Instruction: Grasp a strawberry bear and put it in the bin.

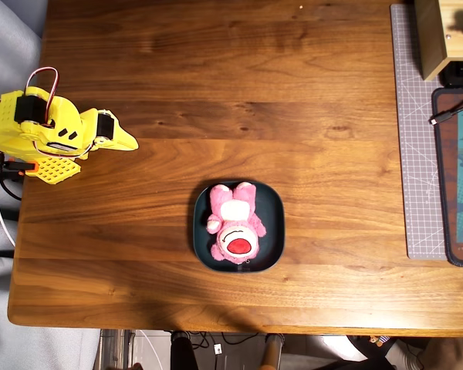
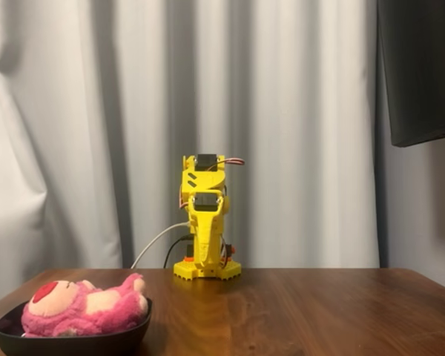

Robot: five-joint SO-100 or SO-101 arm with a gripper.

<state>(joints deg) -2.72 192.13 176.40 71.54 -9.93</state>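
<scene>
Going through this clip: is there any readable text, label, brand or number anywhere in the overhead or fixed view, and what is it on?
No text can be read in either view.
Mat with a printed picture, right edge of the overhead view: large pale letter-like shapes, cut off by the frame, not readable.
Grey cutting mat: only grid lines, any numbers too small to read.
Yellow arm, strawberry bear and bin: no lettering visible.

Fluffy pink plush cloth bear with smooth red nose, dark teal dish with a smooth, faintly glossy rim, polished brown wooden table showing soft sheen, yellow matt plastic arm, pale cloth curtain hanging in folds
</scene>
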